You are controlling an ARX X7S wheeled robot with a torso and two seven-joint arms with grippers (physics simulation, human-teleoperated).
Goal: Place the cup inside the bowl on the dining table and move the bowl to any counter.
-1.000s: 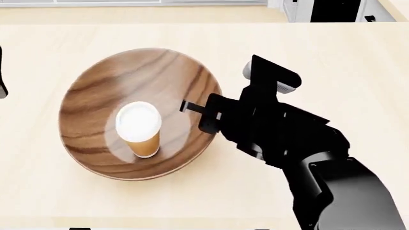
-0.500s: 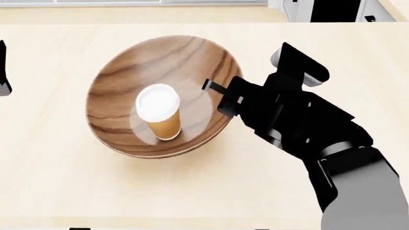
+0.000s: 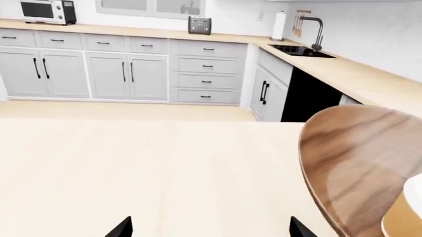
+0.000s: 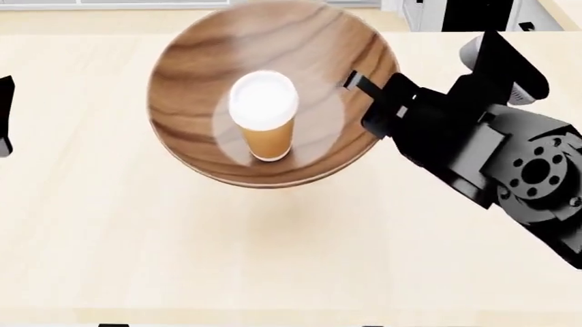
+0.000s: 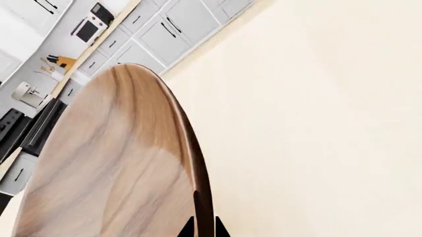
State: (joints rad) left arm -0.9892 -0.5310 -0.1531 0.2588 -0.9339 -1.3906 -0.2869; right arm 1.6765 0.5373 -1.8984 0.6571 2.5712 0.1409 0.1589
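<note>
Much bare surface of the dining table [image 4: 182, 259] is seen nearest the robot, running out to its thin near edge. Farther out, the bowl [image 4: 195, 122] is held above the tabletop, its shadow cast below, with the cup [image 4: 264, 116] standing upright on its darker base. The bowl's right rim is clamped by the right gripper [image 4: 364, 85], one finger lying over the inside. The left gripper [image 3: 207, 228] is seen only as two dark tips set apart, nothing between them. Beyond the table's far edge, the counter [image 3: 356, 74] is seen along white cabinets.
</note>
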